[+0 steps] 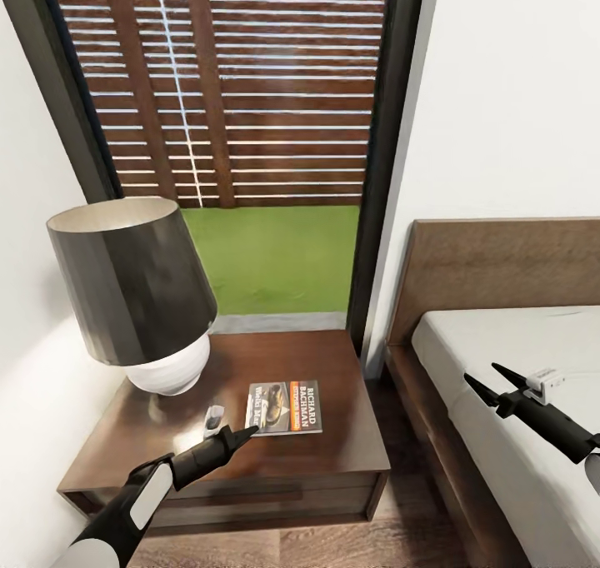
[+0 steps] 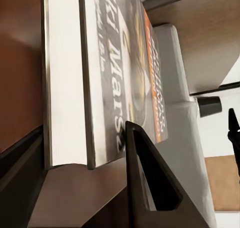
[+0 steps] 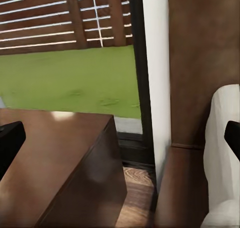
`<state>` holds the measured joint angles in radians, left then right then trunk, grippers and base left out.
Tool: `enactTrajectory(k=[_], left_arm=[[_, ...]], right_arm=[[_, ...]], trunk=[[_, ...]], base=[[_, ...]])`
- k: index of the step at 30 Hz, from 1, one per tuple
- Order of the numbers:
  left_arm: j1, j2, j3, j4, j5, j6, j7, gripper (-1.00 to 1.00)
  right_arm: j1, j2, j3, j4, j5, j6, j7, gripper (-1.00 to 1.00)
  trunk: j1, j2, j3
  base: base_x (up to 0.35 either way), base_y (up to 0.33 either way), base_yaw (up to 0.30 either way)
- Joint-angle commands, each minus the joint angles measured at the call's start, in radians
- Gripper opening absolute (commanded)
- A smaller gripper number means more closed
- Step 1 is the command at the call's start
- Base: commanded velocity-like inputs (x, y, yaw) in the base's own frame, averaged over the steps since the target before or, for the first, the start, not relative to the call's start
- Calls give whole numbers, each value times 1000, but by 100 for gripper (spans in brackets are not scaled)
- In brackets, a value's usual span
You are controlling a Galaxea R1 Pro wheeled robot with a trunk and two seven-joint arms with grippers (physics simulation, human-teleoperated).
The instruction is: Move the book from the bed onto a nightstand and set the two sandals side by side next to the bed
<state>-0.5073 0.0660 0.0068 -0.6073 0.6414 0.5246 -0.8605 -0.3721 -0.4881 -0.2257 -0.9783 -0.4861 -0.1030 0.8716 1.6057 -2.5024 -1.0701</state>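
Note:
The book (image 1: 285, 407), a dark paperback with an orange band, lies flat on the nightstand (image 1: 333, 360), cover up, near its front edge. My left gripper (image 1: 248, 431) reaches it from the near left and is at the book's near corner. In the left wrist view the book (image 2: 110, 62) lies ahead of the two open fingers (image 2: 150, 178), so the left gripper (image 2: 85, 135) is not shut on it. My right gripper (image 1: 493, 378) hovers open and empty above the bed (image 1: 517, 343), over the white mattress. The sandals are out of view.
A lamp (image 1: 133, 285) with a dark shade and white base takes up the nightstand's back left; the small grey item (image 1: 214, 416) in front of it is the camera on my left gripper. Behind is a tall window (image 1: 250, 135). A narrow strip of wood floor (image 1: 408, 468) separates nightstand and bed frame.

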Motion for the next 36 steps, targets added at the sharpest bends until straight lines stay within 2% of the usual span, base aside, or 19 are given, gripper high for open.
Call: enactTrajectory(k=[1,5,10,31,36], left_arm=[[0,0,1,0,7,9,-2,-100],[0,0,1,0,7,9,-2,-100],[0,0,1,0,7,9,-2,-100],[0,0,1,0,7,9,-2,-100],[0,0,1,0,7,9,-2,-100]], right_arm=[[-1,0,0,1,-5,-1,4,100],[-1,0,0,2,-5,-1,4,100],[-1,0,0,3,-5,-1,5,100],[-1,-1,0,9,-6,-1,11,100],[-1,-1,0,9,-6,-1,10,100]], trunk=[[0,0,-1],[0,0,-1],[2,-2,-20],[2,-2,-20],[4,-3,-40]], base=[[0,0,0],[0,0,0],[0,0,0],[0,0,0],[0,0,0]])
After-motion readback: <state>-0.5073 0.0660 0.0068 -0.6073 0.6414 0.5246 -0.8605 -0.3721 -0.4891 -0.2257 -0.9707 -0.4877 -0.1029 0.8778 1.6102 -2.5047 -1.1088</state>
